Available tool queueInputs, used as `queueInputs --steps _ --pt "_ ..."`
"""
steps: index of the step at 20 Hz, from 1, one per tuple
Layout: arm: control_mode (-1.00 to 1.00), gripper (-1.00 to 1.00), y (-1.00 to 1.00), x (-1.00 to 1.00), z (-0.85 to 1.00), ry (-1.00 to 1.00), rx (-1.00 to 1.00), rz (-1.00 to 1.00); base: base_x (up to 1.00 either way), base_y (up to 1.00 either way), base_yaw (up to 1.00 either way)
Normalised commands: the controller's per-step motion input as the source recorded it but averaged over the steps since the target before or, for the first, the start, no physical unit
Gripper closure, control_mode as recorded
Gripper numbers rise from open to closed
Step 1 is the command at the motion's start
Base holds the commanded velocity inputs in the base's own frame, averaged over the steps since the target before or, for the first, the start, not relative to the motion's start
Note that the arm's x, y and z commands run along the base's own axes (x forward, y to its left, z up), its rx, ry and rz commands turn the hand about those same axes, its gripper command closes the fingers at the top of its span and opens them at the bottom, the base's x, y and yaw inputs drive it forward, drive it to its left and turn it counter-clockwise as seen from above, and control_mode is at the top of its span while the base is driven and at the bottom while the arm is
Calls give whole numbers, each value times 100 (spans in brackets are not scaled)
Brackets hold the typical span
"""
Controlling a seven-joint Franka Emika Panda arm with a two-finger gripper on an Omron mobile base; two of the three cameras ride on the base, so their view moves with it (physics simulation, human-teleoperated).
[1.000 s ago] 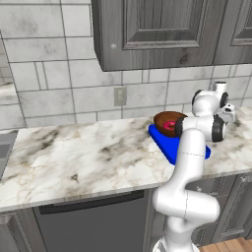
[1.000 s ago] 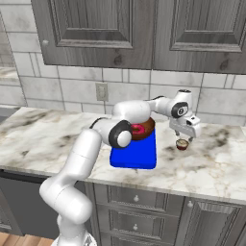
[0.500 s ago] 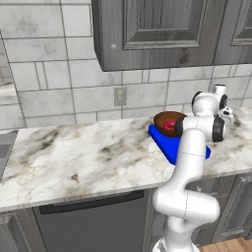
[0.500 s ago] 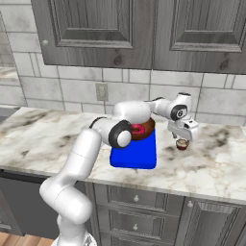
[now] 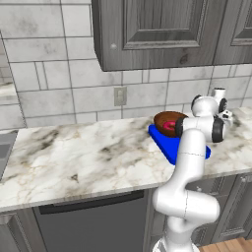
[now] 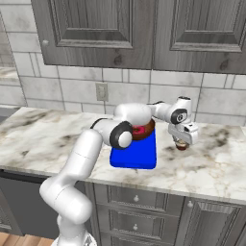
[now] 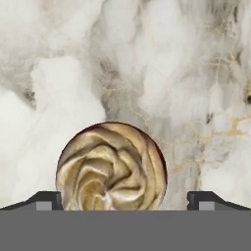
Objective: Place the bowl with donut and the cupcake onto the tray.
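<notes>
The reddish-brown bowl (image 6: pixel 145 130) sits on the far end of the blue tray (image 6: pixel 134 155), with the pink donut (image 6: pixel 140 129) inside it. From the left base view, the bowl (image 5: pixel 166 122) and tray (image 5: pixel 162 141) are partly hidden behind my arm. The cupcake (image 6: pixel 181 146), topped with a cream swirl, stands on the marble counter to the right of the tray. My gripper (image 6: pixel 183 140) hangs open just above it. In the hand view the cupcake (image 7: pixel 112 167) lies between the two fingertips (image 7: pixel 47 199), which stand wide apart and do not touch it.
Veined marble counter (image 6: pixel 211 163) stretches on both sides of the tray. A tiled wall with an outlet (image 6: pixel 101 91) rises behind, under dark upper cabinets (image 6: pixel 144 29). A sink edge (image 5: pixel 4 152) shows at the far left.
The gripper has come down a little closer over the cupcake. Bowl, donut and tray have not moved.
</notes>
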Motion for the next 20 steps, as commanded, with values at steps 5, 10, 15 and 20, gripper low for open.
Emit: queueInputs --steps 5,10,15,20 --pt "-100 -100 0 11 -23 -1 0 0 0 0 0" --pt "-100 100 -4 0 -30 0 0 -1 0 0 0" --pt "-100 100 -8 -12 0 0 1 -7 0 0 0" --pt "-100 100 7 -46 39 -17 18 -15 0 0 0"
